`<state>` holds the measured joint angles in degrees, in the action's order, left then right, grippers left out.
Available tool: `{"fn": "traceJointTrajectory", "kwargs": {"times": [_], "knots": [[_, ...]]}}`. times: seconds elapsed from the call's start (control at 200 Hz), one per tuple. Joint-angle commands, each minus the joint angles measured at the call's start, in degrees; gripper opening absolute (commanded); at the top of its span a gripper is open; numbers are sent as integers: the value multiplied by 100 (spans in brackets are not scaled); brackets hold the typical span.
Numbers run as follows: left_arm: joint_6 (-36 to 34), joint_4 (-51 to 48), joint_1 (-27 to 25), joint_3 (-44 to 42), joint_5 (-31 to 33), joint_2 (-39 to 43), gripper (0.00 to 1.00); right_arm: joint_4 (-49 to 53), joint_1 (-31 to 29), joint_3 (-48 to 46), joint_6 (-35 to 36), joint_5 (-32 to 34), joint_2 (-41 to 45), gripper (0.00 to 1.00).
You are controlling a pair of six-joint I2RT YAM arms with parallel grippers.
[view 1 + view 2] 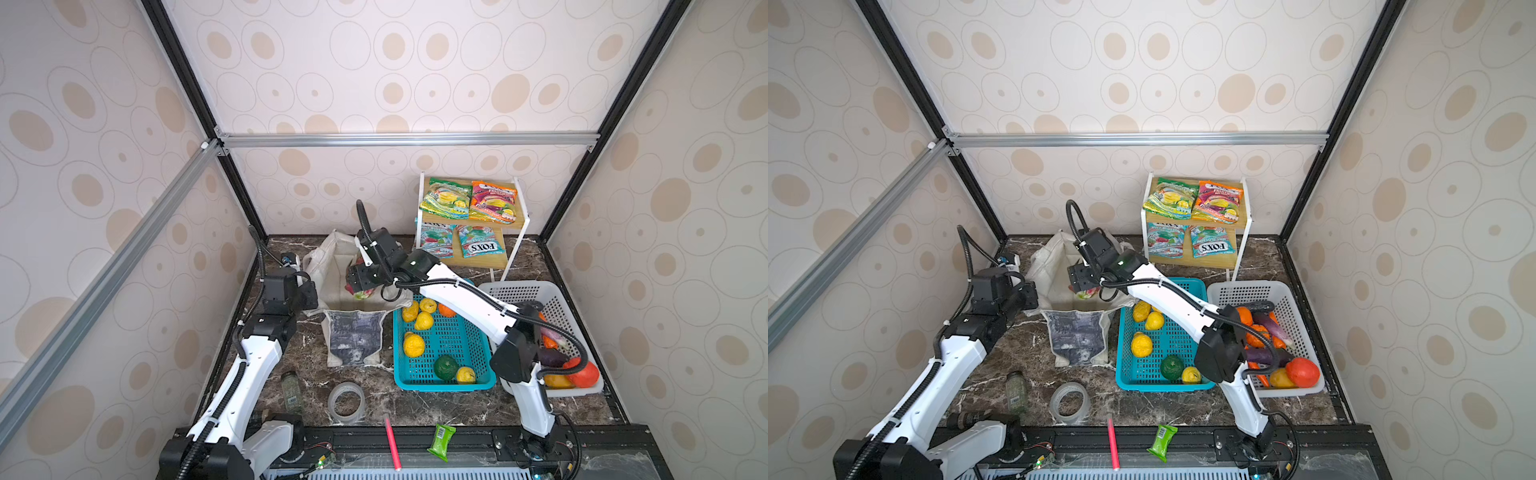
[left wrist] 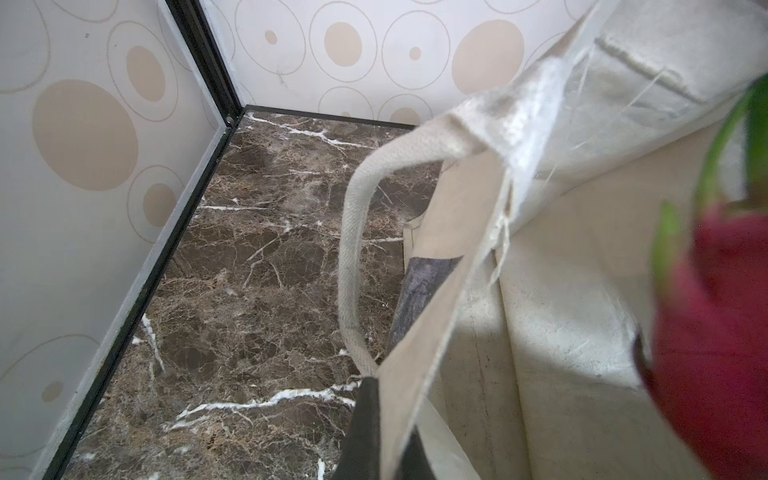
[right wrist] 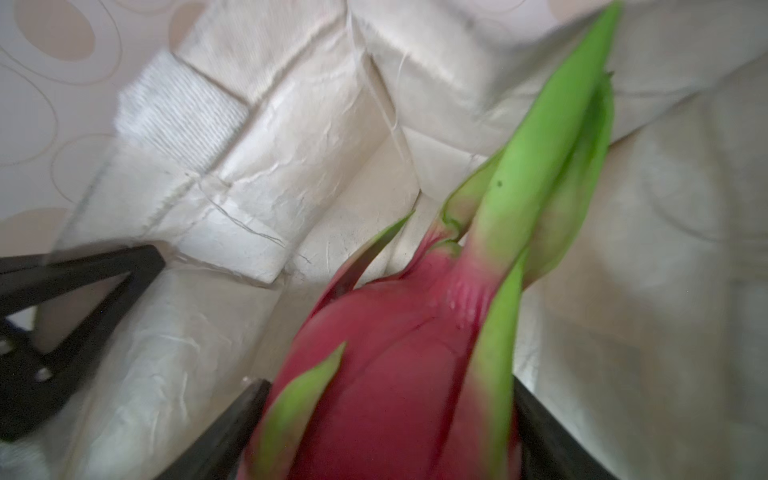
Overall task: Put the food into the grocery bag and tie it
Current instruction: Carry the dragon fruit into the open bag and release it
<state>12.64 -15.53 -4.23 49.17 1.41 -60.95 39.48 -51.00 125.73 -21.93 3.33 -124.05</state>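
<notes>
Your right gripper clamps the dragon fruit inside the bag; your left gripper pinches its left rim.

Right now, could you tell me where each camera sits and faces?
Top view: high in front, looking down at table; left arm, right arm show.
Top view: alongside; same table, arms.
Left wrist: beside grocery bag; left gripper pinches its rim.
Right wrist: over bag's mouth; right gripper holds dragon fruit.
Both wrist views share the fruit.
</notes>
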Motion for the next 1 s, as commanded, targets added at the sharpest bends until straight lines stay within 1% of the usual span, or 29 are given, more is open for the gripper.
{"fn": "traceJointTrajectory", "kwargs": {"times": [0.0,0.18,0.395,0.425,0.635,0.735,0.82,0.845,0.995], "knots": [[48,92,-14,-16,-69,48,0,275,11,331,-180,-29,-392,77],[57,84,-20,-18,-50,39,0,486,10,549,-457,-54,-1118,78],[62,85,-21,-12,-54,47,0,520,28,553,-656,-24,-1657,78],[58,94,-24,-16,-53,52,0,543,42,758,-692,-48,-1752,78],[54,85,-23,-20,-18,72,0,749,77,1046,-892,-78,-2332,79],[51,91,-27,-35,20,101,0,787,80,1132,-903,-96,-2389,84],[55,94,-25,-26,22,109,0,887,77,1219,-866,-87,-2319,95],[55,92,-24,-30,22,110,0,917,75,1253,-842,-95,-2277,100],[70,99,-25,-26,43,118,0,939,55,1349,-610,-134,-1869,100]]}}
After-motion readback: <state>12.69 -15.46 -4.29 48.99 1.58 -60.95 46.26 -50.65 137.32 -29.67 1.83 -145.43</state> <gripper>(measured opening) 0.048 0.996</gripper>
